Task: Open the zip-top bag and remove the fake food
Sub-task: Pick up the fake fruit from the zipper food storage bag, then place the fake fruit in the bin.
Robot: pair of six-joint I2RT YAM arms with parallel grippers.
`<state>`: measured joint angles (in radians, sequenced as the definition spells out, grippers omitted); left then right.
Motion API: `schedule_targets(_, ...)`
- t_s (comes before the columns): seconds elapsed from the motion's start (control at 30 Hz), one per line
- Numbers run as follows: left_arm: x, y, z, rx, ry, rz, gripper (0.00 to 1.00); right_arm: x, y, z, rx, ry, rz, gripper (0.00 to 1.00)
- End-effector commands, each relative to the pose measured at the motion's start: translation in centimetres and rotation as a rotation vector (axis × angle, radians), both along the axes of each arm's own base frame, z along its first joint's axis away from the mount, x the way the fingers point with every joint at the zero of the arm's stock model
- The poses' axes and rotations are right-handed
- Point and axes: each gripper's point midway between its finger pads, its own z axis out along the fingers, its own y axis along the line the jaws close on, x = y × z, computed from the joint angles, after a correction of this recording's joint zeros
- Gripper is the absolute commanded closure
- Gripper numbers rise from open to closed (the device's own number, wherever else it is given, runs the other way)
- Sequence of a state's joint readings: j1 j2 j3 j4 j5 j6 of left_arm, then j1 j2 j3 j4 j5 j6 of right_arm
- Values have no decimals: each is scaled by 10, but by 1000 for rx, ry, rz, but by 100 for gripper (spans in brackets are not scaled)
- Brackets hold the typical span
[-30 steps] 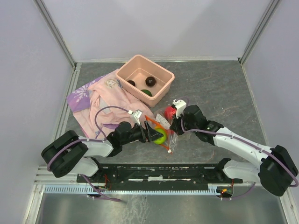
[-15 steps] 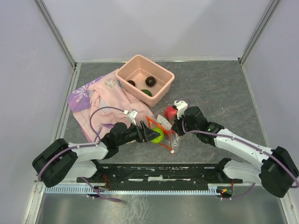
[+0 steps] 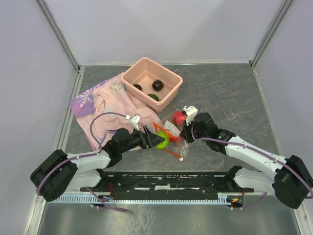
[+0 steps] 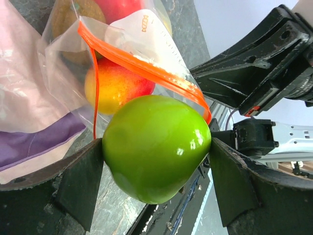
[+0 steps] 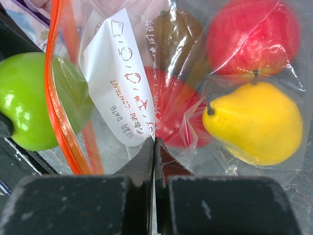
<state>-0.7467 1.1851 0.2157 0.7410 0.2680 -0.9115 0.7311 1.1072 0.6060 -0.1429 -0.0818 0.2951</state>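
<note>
Pulled back, left pincer point(image 4: 155, 182) clamps one green fruit point(image 4: 156, 142); right pincer point(image 5: 154, 147) pinches four-fruit bag point(image 5: 116, 93).

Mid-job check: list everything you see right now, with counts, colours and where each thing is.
bag: 1, clear with orange zip strip, table centre, mouth open
green fruit: 1, green, at the bag's mouth
fruit in bag: 4, red, yellow, brown, red-orange, inside the bag
tub: 1, pink, far centre
fruit in tub: 3, two dark, one green
cloth: 1, pink and purple, left of tub
table: 1, dark grey
left gripper: closed on the green fruit
right gripper: shut, pinching the bag
</note>
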Motion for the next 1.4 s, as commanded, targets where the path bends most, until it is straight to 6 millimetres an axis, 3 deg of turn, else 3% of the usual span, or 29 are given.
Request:
schedule_targets(0.0,0,6,22,-66,-39,0,61,9,-2,13,25,-54,-47,98)
schedule_targets(0.2,5,19,43,-86,-62,21,61,10,-4,11,18,-54,-62,98)
schedule_targets(0.37,16,30,77,-123,-117,39,61,11,-4,11,19,-53,-64,98)
schedule_targets(0.5,36,36,105,-95,-182,54,61,10,-4,10,18,-50,-61,98)
schedule_targets(0.7,85,40,150,-66,-273,89,61,9,-3,9,21,-46,-57,98)
schedule_targets(1.03,181,41,178,110,-339,238,62,7,-1,10,39,-43,-51,98)
schedule_targets(1.37,227,42,177,215,-339,311,62,5,0,9,55,-42,-51,98)
